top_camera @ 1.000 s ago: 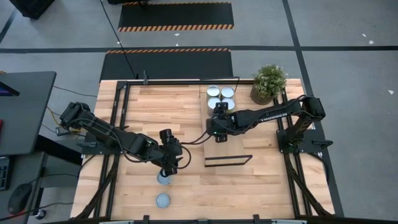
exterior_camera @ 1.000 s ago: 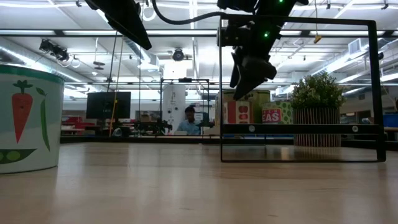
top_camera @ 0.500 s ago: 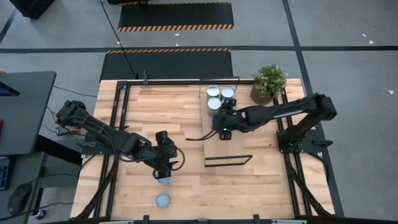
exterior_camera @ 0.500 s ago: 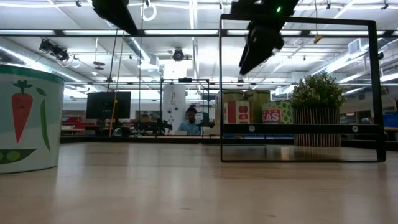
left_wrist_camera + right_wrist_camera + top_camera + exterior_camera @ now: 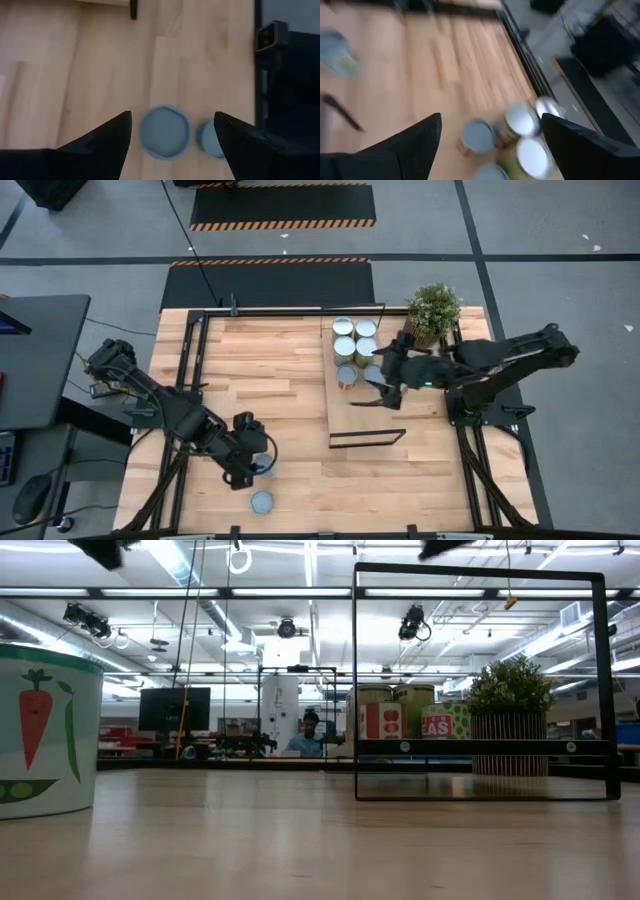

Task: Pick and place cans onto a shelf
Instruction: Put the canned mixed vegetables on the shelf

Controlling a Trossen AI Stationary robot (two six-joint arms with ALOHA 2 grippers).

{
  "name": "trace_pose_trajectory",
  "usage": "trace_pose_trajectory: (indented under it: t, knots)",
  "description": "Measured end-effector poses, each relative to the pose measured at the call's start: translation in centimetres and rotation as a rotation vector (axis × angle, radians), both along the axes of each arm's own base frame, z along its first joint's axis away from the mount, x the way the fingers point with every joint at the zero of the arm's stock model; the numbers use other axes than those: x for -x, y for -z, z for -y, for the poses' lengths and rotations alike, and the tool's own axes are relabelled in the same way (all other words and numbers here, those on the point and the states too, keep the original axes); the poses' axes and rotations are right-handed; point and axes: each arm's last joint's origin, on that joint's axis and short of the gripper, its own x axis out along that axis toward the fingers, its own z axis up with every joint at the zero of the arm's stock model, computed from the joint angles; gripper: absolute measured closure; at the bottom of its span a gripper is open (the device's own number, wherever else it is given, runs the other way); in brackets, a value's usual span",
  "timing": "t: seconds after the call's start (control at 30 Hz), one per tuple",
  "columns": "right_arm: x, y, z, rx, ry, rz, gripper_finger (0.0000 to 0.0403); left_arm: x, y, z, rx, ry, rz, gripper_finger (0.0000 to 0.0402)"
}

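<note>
The scene was bright and evenly lit from long white ceiling light strips [image 5: 200, 595] overhead, which glared pale in the low view. Shadows on the light-wood plank surface [image 5: 260, 360] were faint and short. The right wrist picture was heavily motion-blurred, smearing the round silver-topped metal cans [image 5: 522, 120] towards five o'clock. In the left wrist picture a bluish-grey can top [image 5: 165, 131] looked soft.

High view hanging overhead, looking straight down, taking in whole table [image 5: 300, 350] and surrounding floor. Low view sitting at tabletop level, facing across into room. Left wrist view looking down close on two cans [image 5: 165, 132]. Right wrist view looking down on cans on shelf [image 5: 470, 90]. High view sharing both spots.
</note>
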Motion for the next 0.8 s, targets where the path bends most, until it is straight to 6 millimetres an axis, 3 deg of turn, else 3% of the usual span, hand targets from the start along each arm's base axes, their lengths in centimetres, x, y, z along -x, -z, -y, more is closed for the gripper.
trace_pose_trajectory:
  t: [0.17, 0.33, 0.57, 0.8]
  knots:
    - [1.3, -1.6, -2.2, -0.007, -0.123, 0.111, 0.0053, 1.8, -0.2, 2.2, 0.076, 0.012, -0.028, 0.0114]
    - [1.9, -1.7, -3.8, 0.061, -0.142, 0.129, 0.0053, 4.2, 0.8, 3.2, 0.095, -0.142, -0.154, 0.0114]
    - [2.2, -1.7, -4.8, 0.072, -0.17, 0.132, 0.0053, 5.8, 5.7, 4.3, -0.003, -0.261, -0.211, 0.0114]
    - [2.2, -1.6, -4.8, 0.073, -0.17, 0.128, 0.0053, 5.1, 10.1, 4.7, -0.058, -0.252, -0.172, 0.0114]
